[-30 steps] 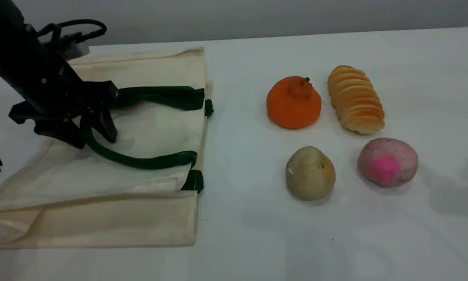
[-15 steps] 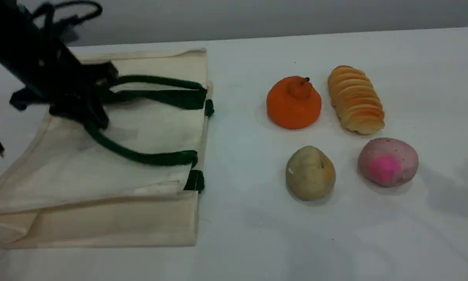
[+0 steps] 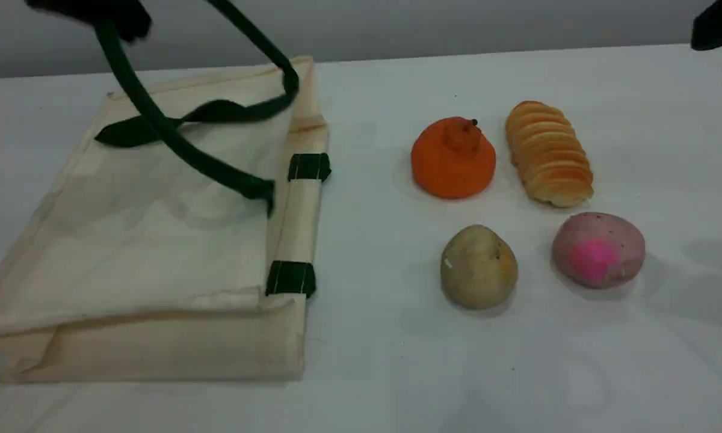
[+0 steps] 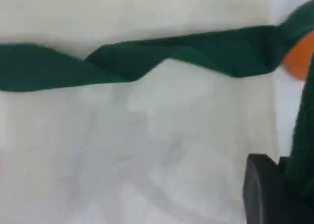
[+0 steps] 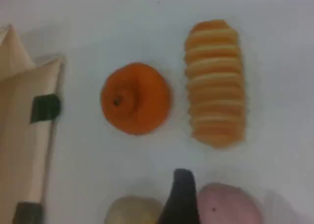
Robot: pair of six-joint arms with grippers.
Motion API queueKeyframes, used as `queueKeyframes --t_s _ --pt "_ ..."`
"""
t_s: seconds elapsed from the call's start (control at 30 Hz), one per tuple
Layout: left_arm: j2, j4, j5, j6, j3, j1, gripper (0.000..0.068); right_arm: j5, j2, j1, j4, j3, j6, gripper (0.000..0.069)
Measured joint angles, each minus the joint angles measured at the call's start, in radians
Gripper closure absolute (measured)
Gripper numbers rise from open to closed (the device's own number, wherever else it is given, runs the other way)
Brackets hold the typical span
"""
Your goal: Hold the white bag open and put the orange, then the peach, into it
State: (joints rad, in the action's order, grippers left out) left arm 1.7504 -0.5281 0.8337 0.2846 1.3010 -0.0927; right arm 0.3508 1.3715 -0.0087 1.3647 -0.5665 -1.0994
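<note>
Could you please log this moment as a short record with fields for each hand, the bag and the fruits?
left hand: shut on the bag's green handle, lifted near the scene view's top edge
right hand: open, empty, above the fruits
white bag: on the table, handle pulled up
orange: on the table, beside the bread roll
peach: on the table, right of the pear-shaped fruit
in bag: no fruit yet

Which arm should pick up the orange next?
Right. The left gripper is shut on the bag's handle; the right gripper hangs open well away from the orange.
</note>
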Motion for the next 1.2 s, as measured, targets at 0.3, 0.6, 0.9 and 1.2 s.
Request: queueKeyframes --t_s 0.3,0.6,0.9,1.2 --pt "-0.196 -0.012 0.150 0.000 0.000 0.000 0.0623 0.132 0.087 0.000 0.354 -0.011 -0.405 0.0113" --pt "-0.361 0.010 0.233 -0.004 0.004 0.000 0.0623 0.121 0.230 0.122 0.381 -0.134 -0.472 0.0113" --pt "-0.409 0.057 0.349 -0.036 0.087 0.000 0.0623 -0.015 0.400 0.229 0.381 -0.287 -0.472 0.0113" --pt "-0.409 0.132 0.363 -0.104 0.104 0.000 0.0623 0.067 0.601 0.243 0.379 -0.403 -0.471 0.0113"
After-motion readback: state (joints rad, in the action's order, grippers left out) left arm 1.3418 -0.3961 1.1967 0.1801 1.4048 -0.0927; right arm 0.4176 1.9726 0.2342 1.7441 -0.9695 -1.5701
